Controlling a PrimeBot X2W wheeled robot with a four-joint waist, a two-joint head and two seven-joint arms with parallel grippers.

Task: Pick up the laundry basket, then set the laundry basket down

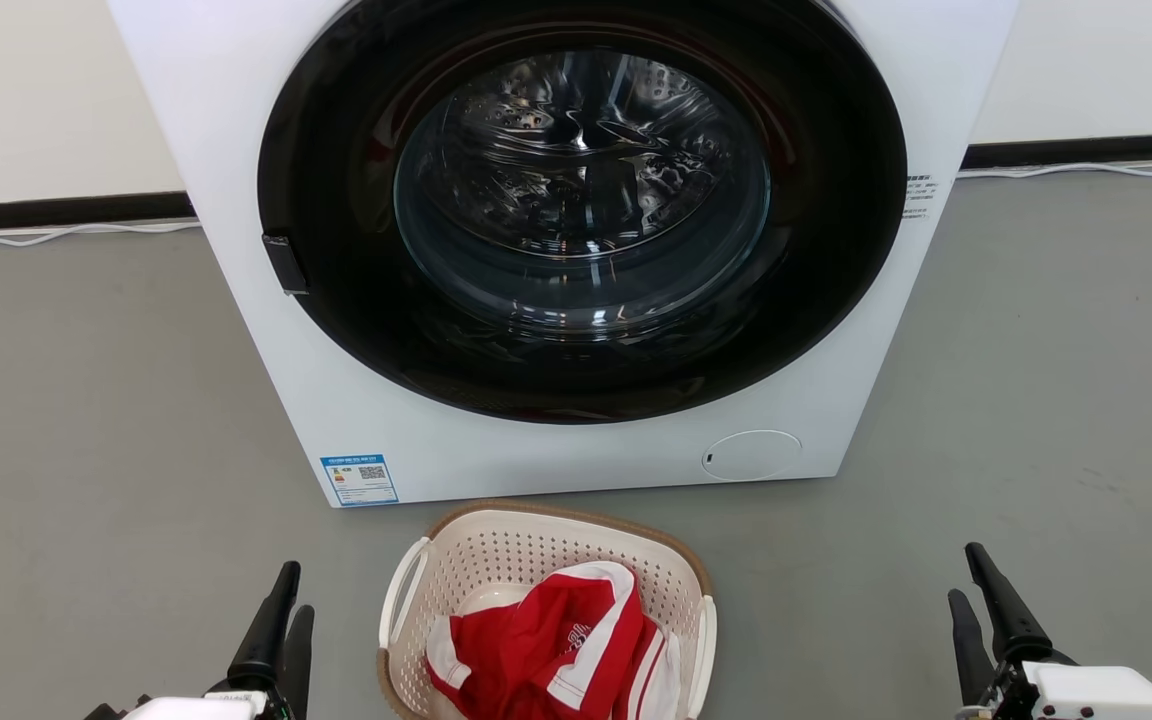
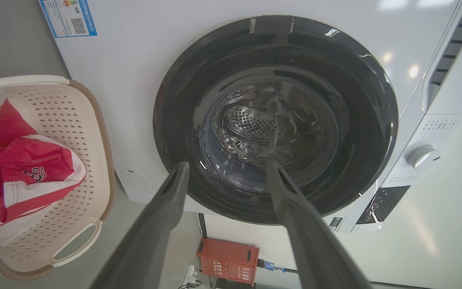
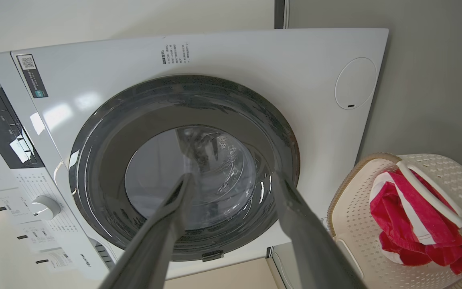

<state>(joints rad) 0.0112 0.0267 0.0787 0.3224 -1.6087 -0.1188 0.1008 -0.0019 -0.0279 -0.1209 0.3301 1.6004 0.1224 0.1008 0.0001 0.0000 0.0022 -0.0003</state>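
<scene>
your laundry basket (image 1: pixel 496 545) sits on the floor (image 1: pixel 86 400) between your left gripper (image 1: pixel 294 592) and right gripper (image 1: pixel 966 572), touching neither, both spread wide and empty.

We get the laundry basket (image 1: pixel 526 555) cut by the bottom edge in the head view, so its near end is lost. The left wrist view clips it at the left edge, the right wrist view at the lower right corner. A red and white garment (image 1: pixel 546 650) hides most of the basket floor, and we can't read its folded print. The washing machine (image 1: pixel 216 130) top is cropped in the head view. The blue sticker (image 1: pixel 359 480) text is too small. Behind the left gripper (image 1: pixel 296 590) and right gripper (image 1: pixel 964 572), we lose the wrists below the frame.
</scene>
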